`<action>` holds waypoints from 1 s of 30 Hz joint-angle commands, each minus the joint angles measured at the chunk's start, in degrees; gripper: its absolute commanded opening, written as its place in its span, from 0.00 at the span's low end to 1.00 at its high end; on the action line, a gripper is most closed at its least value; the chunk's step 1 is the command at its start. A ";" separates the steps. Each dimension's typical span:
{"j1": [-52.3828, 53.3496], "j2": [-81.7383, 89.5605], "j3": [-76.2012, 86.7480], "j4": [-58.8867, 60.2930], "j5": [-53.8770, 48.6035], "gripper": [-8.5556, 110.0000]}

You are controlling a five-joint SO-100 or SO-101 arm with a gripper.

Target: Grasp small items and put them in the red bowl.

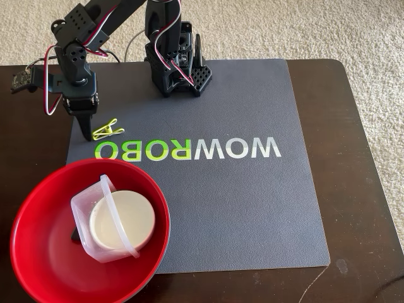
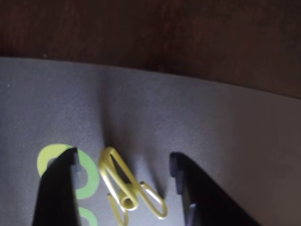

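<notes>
The yellow-green wire clip lies on the grey mat just above the green letters. My gripper points down at it from the left, open. In the wrist view the clip lies flat between the two dark fingers, apart from both, and the gripper holds nothing. The red bowl sits at the front left, overlapping the mat's corner. Inside it the clear square tub leans tilted, with the small white bowl resting in it. A dark bit shows under the tub's left edge.
The grey mat with the WOWROBO print covers most of the dark wooden table. The arm's black base stands at the mat's far edge. Beige carpet lies beyond the table.
</notes>
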 commanded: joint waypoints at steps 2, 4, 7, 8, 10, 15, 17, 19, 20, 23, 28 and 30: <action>-4.57 0.88 -0.35 0.26 1.76 0.27; -5.54 0.88 -0.09 1.41 6.06 0.25; -5.98 -0.18 0.44 1.85 11.78 0.25; -5.54 -0.53 0.44 1.85 13.18 0.25; -4.31 -0.88 0.97 2.29 17.05 0.25; -2.29 -1.85 1.58 1.93 20.39 0.25; -1.49 -1.67 2.64 1.67 21.36 0.24; -0.79 -1.93 2.90 1.49 21.80 0.22; -0.70 -2.37 2.90 1.32 21.97 0.20; -0.88 -3.25 2.90 0.26 21.53 0.14; 0.35 -4.04 2.90 -0.79 21.80 0.07; 0.97 -4.31 2.90 -1.49 21.97 0.07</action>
